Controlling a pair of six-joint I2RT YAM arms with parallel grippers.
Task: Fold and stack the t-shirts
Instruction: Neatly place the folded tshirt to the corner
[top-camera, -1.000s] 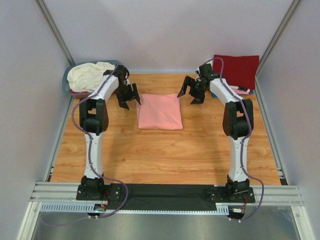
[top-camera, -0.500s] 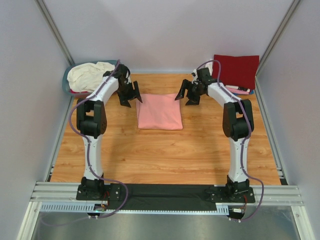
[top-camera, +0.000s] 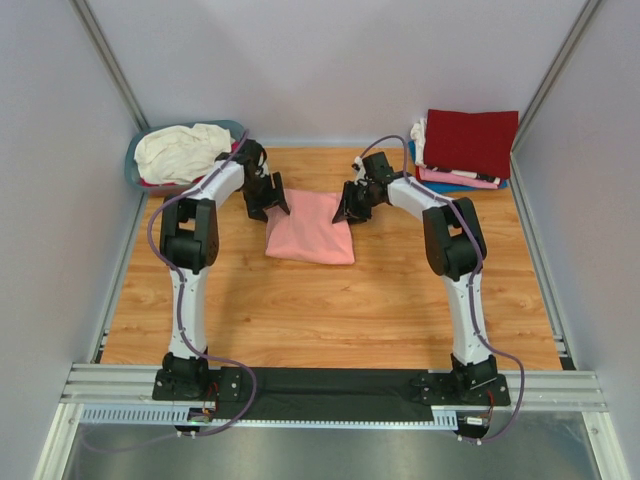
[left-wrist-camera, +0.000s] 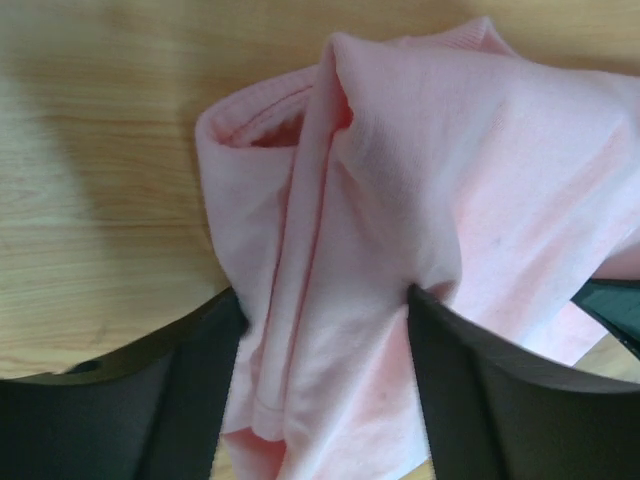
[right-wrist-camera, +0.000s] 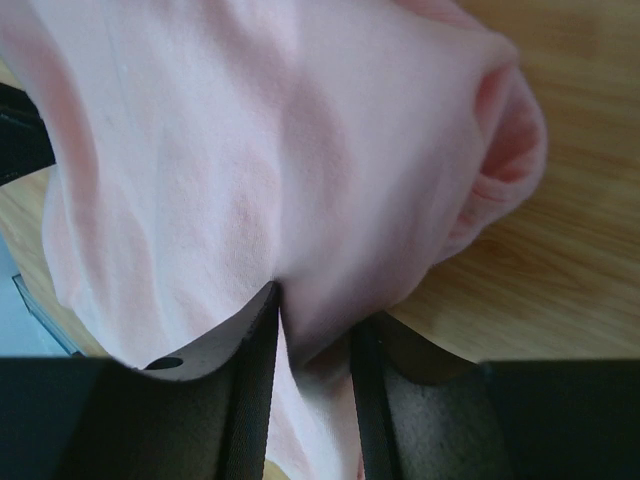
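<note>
The folded salmon-pink t-shirt (top-camera: 310, 230) bunches where left and right jaws are closing around its far corners.

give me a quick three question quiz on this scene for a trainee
1. True or false: the left gripper and the right gripper are both at the far edge of the salmon-pink t-shirt.
2. Which colour lies on top of the folded stack at the far right? A dark red, B blue, C cream.
3. Fill in: the cream-white cloth at the far left is heaped in the ___.

Key: 1 true; 2 A; 3 basket.
</note>
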